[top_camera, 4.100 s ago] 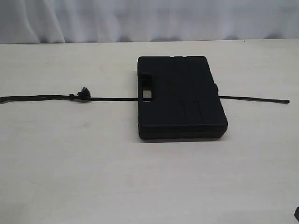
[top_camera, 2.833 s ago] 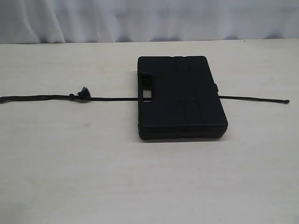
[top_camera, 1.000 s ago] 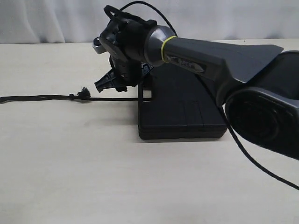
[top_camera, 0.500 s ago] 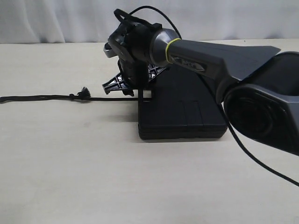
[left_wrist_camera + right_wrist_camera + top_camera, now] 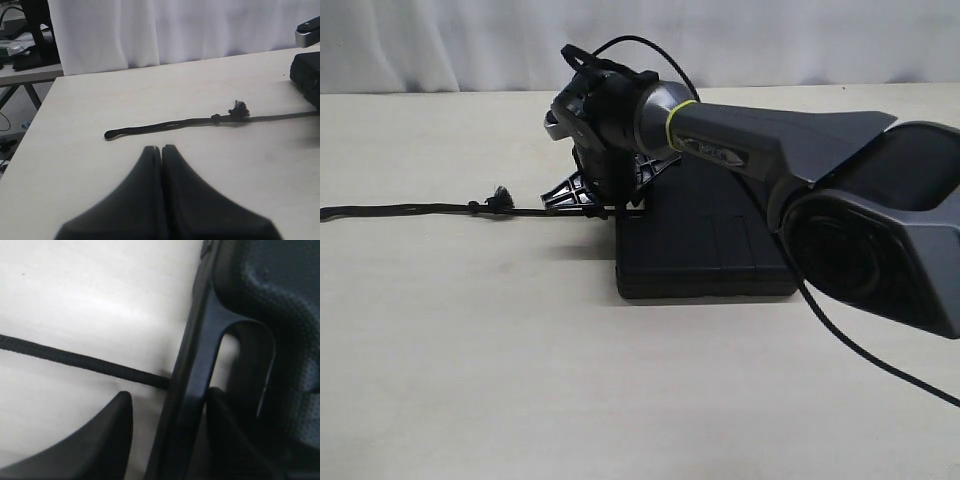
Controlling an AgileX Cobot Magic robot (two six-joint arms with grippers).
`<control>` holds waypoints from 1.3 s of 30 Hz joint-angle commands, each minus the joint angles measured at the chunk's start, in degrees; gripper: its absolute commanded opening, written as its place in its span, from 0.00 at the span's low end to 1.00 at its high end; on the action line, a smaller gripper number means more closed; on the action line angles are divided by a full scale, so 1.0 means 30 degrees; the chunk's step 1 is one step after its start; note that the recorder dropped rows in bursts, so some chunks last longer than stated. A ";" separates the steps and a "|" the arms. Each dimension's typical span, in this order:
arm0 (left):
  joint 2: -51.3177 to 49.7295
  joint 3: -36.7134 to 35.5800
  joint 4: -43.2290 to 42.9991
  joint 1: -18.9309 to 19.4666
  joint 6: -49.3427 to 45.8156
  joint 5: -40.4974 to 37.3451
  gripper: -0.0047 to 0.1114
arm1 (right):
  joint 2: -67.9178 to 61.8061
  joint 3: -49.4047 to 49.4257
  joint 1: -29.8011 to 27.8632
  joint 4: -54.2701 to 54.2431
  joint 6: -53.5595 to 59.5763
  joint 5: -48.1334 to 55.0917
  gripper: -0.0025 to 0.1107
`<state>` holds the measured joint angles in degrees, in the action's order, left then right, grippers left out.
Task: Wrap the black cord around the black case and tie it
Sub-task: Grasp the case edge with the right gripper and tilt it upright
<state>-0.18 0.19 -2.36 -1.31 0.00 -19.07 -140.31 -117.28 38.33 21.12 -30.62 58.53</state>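
Since the earlier frames, when the pale table (image 5: pixel 470 380) held only case and cord, the right arm (image 5: pixel 770 140) has swung in from the right, over the case. In the last second its gripper has sunk to the handle edge. Case and cord lie as they did.

The black case (image 5: pixel 710 250) lies flat on the table, matte, with ribbed sides. The black cord (image 5: pixel 410 209) passes under it. One long run leads straight out from the handle edge, square to that edge, and ends well away from the case. The run on the far side of the case is hidden behind the arm. A small frayed knot (image 5: pixel 500 197) sits partway along the visible run, apart from the case.

The right gripper (image 5: pixel 598 198) hangs part open at that handle edge and grasps nothing. In the right wrist view one finger (image 5: pixel 107 440) is over the table just outside the handle bar (image 5: pixel 200 355), and the other seems to sit at the cutout (image 5: pixel 231 352). The cord meets the case just beside them, so this arm is much the nearer.

The left gripper (image 5: pixel 161 155) is pressed closed on nothing, hovering off beyond the cord's free end (image 5: pixel 109 134).

No wrapping has begun, by my judgement.
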 commanded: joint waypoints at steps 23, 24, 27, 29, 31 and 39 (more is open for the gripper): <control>0.0062 -0.0063 0.0024 0.0071 0.0000 0.0185 0.04 | 0.0156 -0.0247 -0.0090 0.0237 0.0489 0.1547 0.06; 0.0062 -0.0063 0.0024 0.0071 0.0000 0.0185 0.04 | 0.0325 -0.0247 -0.0090 0.0237 0.0657 0.1687 0.06; 0.0062 -0.0063 0.0024 0.0071 0.0000 0.0185 0.04 | 0.0949 -0.0247 -0.0090 0.0237 0.1002 0.2025 0.06; 0.0062 -0.0063 0.0024 0.0071 0.0000 0.0185 0.04 | 0.1394 -0.0247 -0.0090 0.0237 0.1147 0.2335 0.06; 0.0062 -0.0063 0.0024 0.0071 0.0000 0.0185 0.04 | 0.1838 -0.0247 -0.0090 0.0237 0.1392 0.2674 0.06; 0.0062 -0.0063 0.0024 0.0071 0.0000 0.0185 0.04 | 0.3855 -0.0247 -0.0090 0.0269 0.2509 0.3672 0.06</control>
<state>-0.18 0.19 -2.36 -1.31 0.00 -19.07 -132.08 -117.84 38.12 19.37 -25.31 68.43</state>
